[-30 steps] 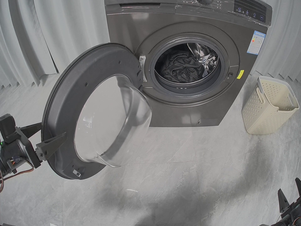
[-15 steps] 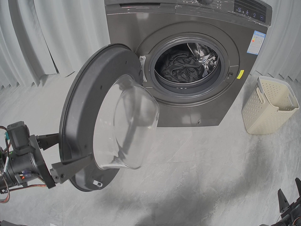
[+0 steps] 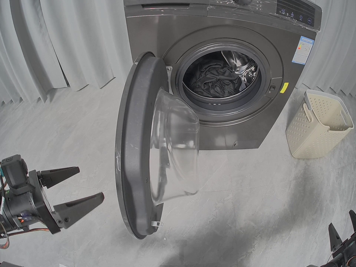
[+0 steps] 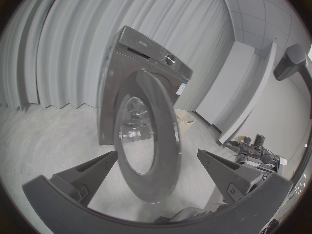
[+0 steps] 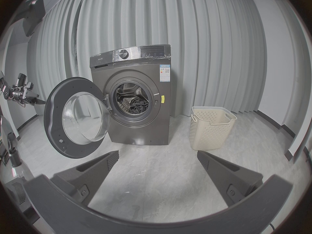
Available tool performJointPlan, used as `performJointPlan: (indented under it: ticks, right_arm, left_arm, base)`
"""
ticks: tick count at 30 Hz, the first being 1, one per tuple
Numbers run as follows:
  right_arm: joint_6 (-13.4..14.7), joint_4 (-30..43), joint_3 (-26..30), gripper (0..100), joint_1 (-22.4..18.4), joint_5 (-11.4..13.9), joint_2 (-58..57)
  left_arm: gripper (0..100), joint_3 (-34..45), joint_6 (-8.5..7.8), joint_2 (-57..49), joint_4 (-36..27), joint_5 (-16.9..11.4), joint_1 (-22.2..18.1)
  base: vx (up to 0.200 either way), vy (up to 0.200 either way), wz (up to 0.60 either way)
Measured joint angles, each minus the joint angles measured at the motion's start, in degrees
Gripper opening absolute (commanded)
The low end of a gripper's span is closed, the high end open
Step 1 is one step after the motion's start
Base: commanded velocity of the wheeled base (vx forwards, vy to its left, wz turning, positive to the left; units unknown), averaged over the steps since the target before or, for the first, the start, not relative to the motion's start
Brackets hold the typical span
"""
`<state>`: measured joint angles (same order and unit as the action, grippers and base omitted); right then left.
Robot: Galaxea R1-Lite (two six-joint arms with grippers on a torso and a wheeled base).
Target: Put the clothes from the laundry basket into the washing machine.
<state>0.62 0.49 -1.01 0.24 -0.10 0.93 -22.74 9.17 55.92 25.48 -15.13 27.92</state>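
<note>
Head view looking down near washing machine (image 3: 155,30), wrist views low, farther, sharing its door (image 3: 135,149)

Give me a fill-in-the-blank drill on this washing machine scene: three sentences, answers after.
1. The dark clothes lie inside the washing machine's ____.
2. The cream laundry basket stands on the ____, off to the machine's side.
3. The left gripper hovers apart from the door with its jaws ____.
Missing words: drum; floor; open.
</note>
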Motion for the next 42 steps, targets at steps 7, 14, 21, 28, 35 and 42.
performJointPlan:
  ticks: [7,14,21,28,35,42]
  right_arm:
    - [0.00,0.00,0.00,100,0.00,0.00,0.00]
    - [-0.02,0.02,0.00,100,0.00,0.00,0.00]
    - [0.00,0.02,0.00,100,0.00,0.00,0.00]
    - [0.00,0.00,0.00,100,0.00,0.00,0.00]
    - [0.00,0.00,0.00,100,0.00,0.00,0.00]
    - [0.00,0.00,0.00,100,0.00,0.02,0.00]
  left_arm:
    - [100,-0.30,-2.00,3.84,0.60,0.33,-5.44]
    - [100,-1.43,-2.44,9.57,5.89,0.55,-4.24]
    - [100,-3.33,-2.13,16.90,13.71,3.67,0.22]
    - [100,-7.36,-1.93,25.42,21.82,7.30,4.96]
    - [100,-14.20,-1.32,34.38,28.31,9.17,6.75]
    - [100,-24.61,-1.12,43.30,30.85,11.58,7.12]
  base:
    - [0.000,0.000,0.00]
    - [0.000,0.000,0.00]
    - [0.000,0.000,0.00]
    - [0.000,0.000,0.00]
    - [0.000,0.000,0.00]
    - [0.000,0.000,0.00]
